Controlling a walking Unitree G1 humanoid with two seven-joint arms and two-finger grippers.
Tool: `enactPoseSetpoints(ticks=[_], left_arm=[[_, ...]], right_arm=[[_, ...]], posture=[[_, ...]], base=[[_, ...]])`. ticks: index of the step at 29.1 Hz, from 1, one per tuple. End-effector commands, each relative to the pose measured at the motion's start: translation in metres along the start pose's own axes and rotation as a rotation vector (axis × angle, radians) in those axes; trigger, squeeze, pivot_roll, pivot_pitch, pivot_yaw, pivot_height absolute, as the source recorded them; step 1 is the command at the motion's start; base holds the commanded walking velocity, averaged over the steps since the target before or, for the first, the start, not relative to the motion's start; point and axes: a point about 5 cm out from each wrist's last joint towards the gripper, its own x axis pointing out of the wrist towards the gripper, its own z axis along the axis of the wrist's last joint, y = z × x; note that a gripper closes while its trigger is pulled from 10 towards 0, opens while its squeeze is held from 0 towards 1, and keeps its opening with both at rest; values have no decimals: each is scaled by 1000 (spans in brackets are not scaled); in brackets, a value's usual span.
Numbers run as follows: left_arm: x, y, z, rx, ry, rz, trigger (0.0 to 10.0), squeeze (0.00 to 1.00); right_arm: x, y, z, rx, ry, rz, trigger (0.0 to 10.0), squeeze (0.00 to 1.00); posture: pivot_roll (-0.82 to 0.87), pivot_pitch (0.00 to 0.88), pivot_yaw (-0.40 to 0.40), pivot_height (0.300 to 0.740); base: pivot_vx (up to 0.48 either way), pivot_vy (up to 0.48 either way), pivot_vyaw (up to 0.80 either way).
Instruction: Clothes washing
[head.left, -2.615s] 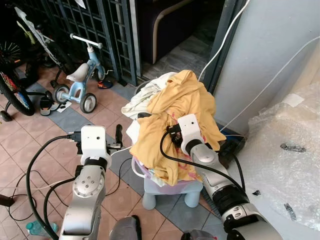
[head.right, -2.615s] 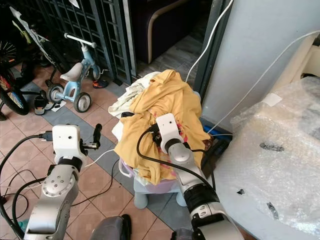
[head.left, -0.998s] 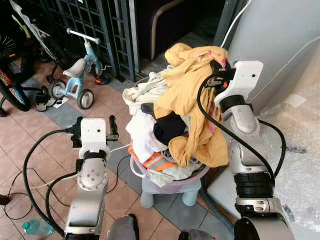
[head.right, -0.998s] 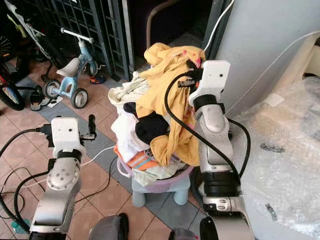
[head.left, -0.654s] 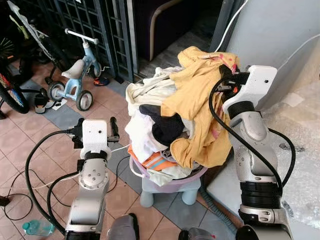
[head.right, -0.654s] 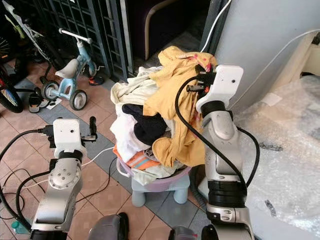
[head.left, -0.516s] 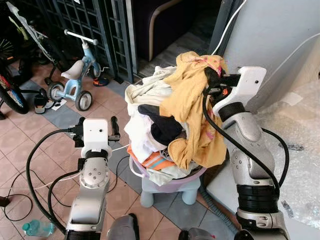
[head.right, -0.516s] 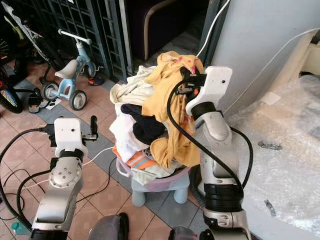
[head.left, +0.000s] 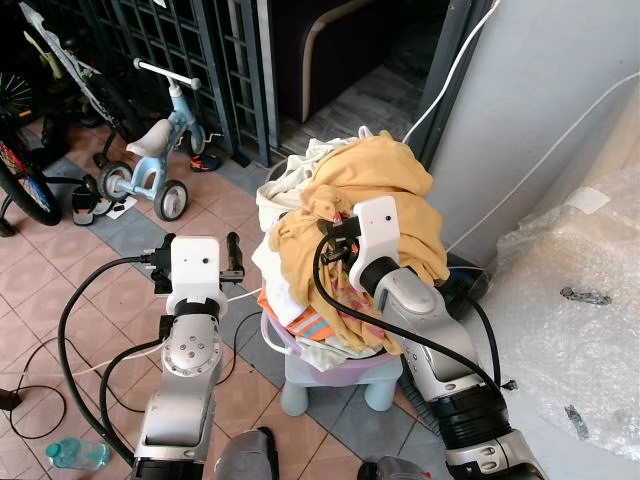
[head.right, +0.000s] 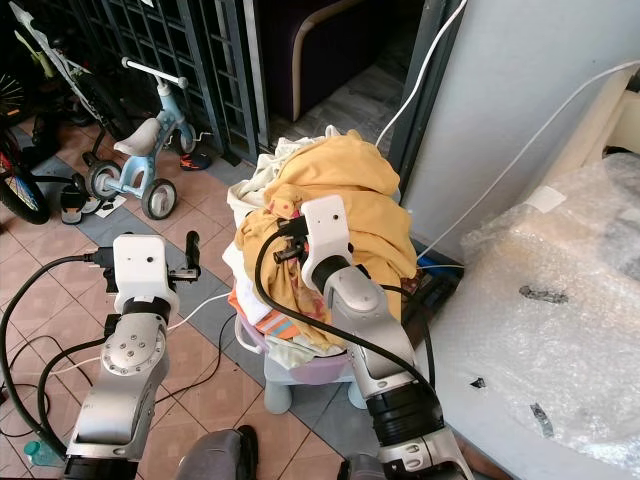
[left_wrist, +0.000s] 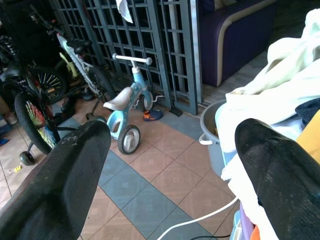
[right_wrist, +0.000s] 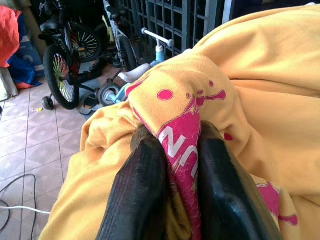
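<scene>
Nearest the head camera, at about 9 o'clock in the left eye view, the left gripper (head.left: 232, 262) hangs idle beside the basket, its two fingers spread wide with nothing between them. At the centre, the right gripper (right_wrist: 172, 165) is pinched tight on a fold of the yellow garment (head.left: 385, 185), the pink print caught between its fingers. That garment lies draped over the heaped laundry basket (head.left: 330, 372), which sits on a small stool (head.left: 335, 385). The step in hand looks like pulling the top garment off the pile for washing; the next move calls for a clean lift up and away so the clothes beneath are not dragged out. The garment is crumpled, with no clear long axis; its bulk runs roughly from 7 o'clock towards 1 o'clock. Farther off at 10 o'clock stands a child's tricycle (head.left: 150, 160) by the metal grille (head.left: 200, 60).
</scene>
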Motion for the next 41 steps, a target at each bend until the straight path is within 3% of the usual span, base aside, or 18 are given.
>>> enactPoseSetpoints(ticks=[1,5,6,7,8,9,15,19,24,36,41], left_arm=[[-2,-2,-2,-7,10,-13,10000,0],[-1,-4,-2,-8,11,-27,10000,0],[0,-5,-2,-8,10,-32,10000,0],[0,-5,-2,-8,10,-33,10000,0],[0,-5,-2,-8,11,-33,10000,0],[0,-5,-2,-8,11,-33,10000,0],[1,-3,-2,-7,10,-27,10000,0],[2,-3,-2,-6,9,-25,10000,0],[2,-3,-2,-6,8,-25,10000,0],[2,-7,0,-38,6,-80,10000,0],[1,-8,0,-40,7,-76,10000,0]], right_arm=[[-2,-9,-2,-6,-7,-52,10000,1000],[-6,-23,6,-46,-61,-121,10000,1000],[-10,-29,7,-32,-76,-130,10000,0],[-12,-31,6,-34,-74,-139,2471,0],[-13,-34,5,-41,-70,-149,2471,0],[-15,-35,5,-21,-81,-158,0,0],[-21,-38,13,49,-161,-172,0,0],[-25,-31,34,141,-277,-69,0,0],[-25,-30,36,157,-289,-50,0,0],[-14,0,132,212,-561,215,0,0],[-13,-3,144,193,-602,200,0,0]], posture=[[101,70,3,740],[92,69,7,740],[89,69,10,740],[87,69,12,740],[87,69,13,740],[86,70,14,740],[89,70,14,740],[86,68,15,740],[86,68,15,740],[84,67,16,740],[88,67,9,740]], base=[[0,0,0],[0,0,0],[0,0,0],[0,0,0],[0,0,0],[0,0,0],[0,0,0],[0,0,0],[0,0,0],[0,0,0],[0,0,0]])
